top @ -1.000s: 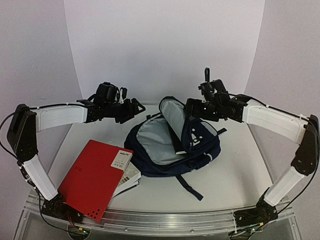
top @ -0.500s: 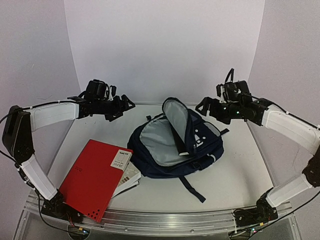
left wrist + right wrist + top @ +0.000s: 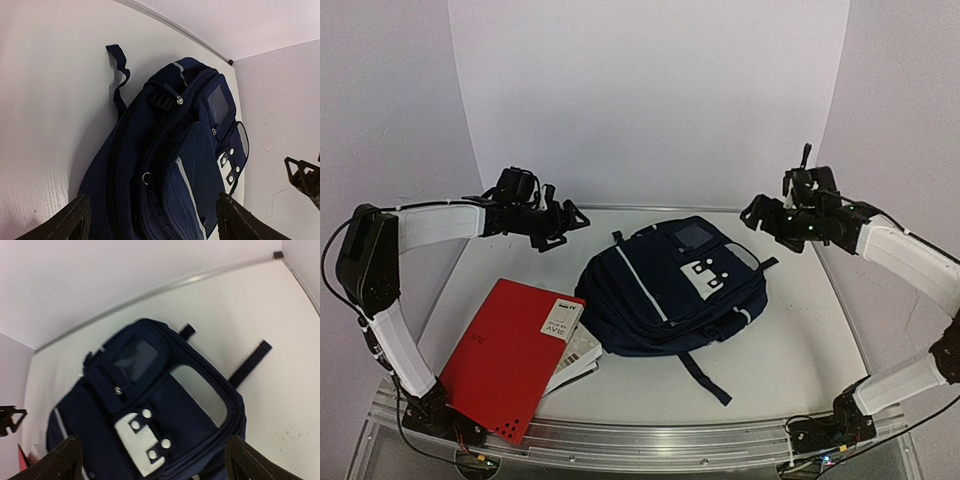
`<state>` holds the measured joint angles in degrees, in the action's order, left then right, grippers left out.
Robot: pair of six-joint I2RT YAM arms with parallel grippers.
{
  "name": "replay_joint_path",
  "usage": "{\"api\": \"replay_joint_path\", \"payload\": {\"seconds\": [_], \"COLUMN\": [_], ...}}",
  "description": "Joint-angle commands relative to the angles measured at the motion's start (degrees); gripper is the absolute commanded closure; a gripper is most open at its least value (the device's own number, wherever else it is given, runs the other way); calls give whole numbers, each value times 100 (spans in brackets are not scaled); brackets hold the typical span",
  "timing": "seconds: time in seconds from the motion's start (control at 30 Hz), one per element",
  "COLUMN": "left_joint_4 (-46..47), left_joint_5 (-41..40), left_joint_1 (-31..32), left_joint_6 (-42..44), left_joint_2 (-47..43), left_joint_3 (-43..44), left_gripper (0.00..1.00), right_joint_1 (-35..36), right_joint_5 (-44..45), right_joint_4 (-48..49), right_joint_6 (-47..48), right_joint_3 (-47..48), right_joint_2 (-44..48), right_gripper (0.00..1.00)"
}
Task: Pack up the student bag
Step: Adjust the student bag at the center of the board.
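Since a sec ago the student bag has dropped shut: the flap that stood up w/ grey lining showing now lies flat, front panel up. Both arms have pulled back & outward. The left gripper and right gripper are now well apart from the bag, one on either side.

At the front-left corner of the table lies a red book, its near corner at the front edge. Its white label is too small to read. Under its right side are pale papers, mostly covered, so can't tell how many.

Just beside them, at table ctr, the bag lies flat and closed, inside & lining hidden. White buckles and the square patch face up. One black strap trails toward the front edge. The left wrist view cuts off the bag's lower end, and the right wrist view is blurred.

Further back, the left gripper hangs over the back-left part, fingers spread, holding nothing. The right gripper is over the back-right, fingers likewise wide apart & empty.
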<state>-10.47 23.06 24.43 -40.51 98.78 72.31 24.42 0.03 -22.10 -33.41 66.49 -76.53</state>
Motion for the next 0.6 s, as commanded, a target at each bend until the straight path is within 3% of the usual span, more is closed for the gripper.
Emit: {"api": "replay_joint_path", "payload": {"seconds": [0.0, 0.27, 0.43, 0.57], "left_joint_4": [172, 56, -487, -925], "left_joint_5": [595, 945, 876, 620], "left_joint_1": [3, 90, 418, 810], "left_joint_6": [53, 247, 569, 861], "left_joint_2": [478, 1289, 1836, 2114], "left_joint_3": [404, 894, 1433, 1836], "left_gripper": [14, 14, 10, 9], "right_joint_1": [-4, 51, 86, 74], "right_joint_5": [257, -509, -742, -372], "right_joint_4": [-43, 996, 1649, 1965], "right_joint_6": [-282, -743, -656, -502], "right_joint_3": [-570, -1513, -1342, -756], "right_joint_2": [-384, -933, -1579, -2375], "right_gripper": [9, 29, 33, 36]}}
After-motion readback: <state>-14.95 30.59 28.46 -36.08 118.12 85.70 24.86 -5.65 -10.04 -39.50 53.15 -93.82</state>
